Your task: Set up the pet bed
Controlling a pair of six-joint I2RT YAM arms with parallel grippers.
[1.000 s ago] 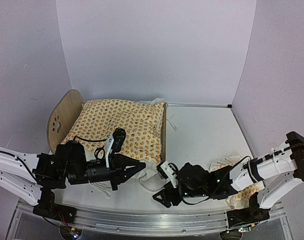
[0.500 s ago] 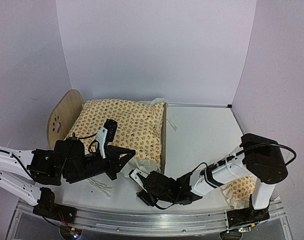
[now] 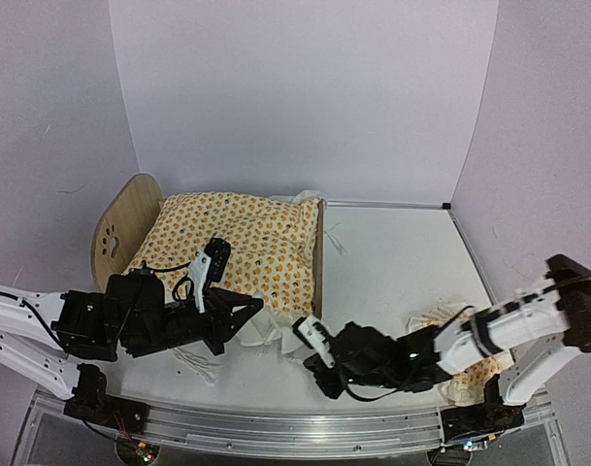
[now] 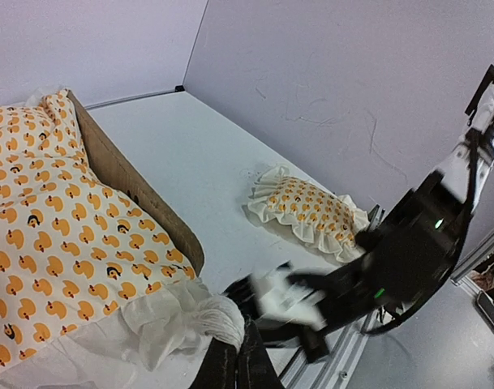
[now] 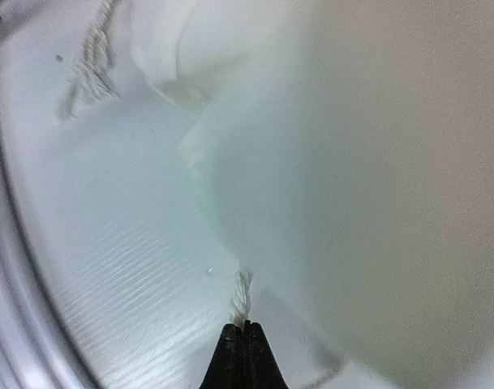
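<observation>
The pet bed (image 3: 120,229) is found at the back left of the desk (image 3: 402,262), lengthwise along the back edge. Its rounded wooden end board with the paw-print cutout is seen at the left end. The second board (image 3: 317,254) is seen edge-on at the right end. The frame is covered by a quilt (image 3: 242,248) printed with orange ducks, so the mattress cannot be seen. A white ruffle (image 4: 173,324) is noted hanging from the quilt's near right corner onto the desk.

The left claw (image 4: 234,363) is observed at that corner, high over the desk. Its fingers are together and clamped on a bunched fold of the ruffle.

The right claw (image 5: 242,348) is recorded near the front edge of the desk, just right of the left claw and in front of the bed's right end. Its fingers are pressed together and pointed down at the bare desk surface. A short white cord (image 5: 242,293) is seen lying right at the tips; whether it is pinched cannot be told. The right arm appears blurred in the left wrist view.

A small ruffled pillow (image 4: 307,211) in the same duck print is noted lying flat by the front right corner of the desk, well apart from the bed. A loose white tassel (image 3: 193,364) is noted by the front edge, below the left claw.
</observation>
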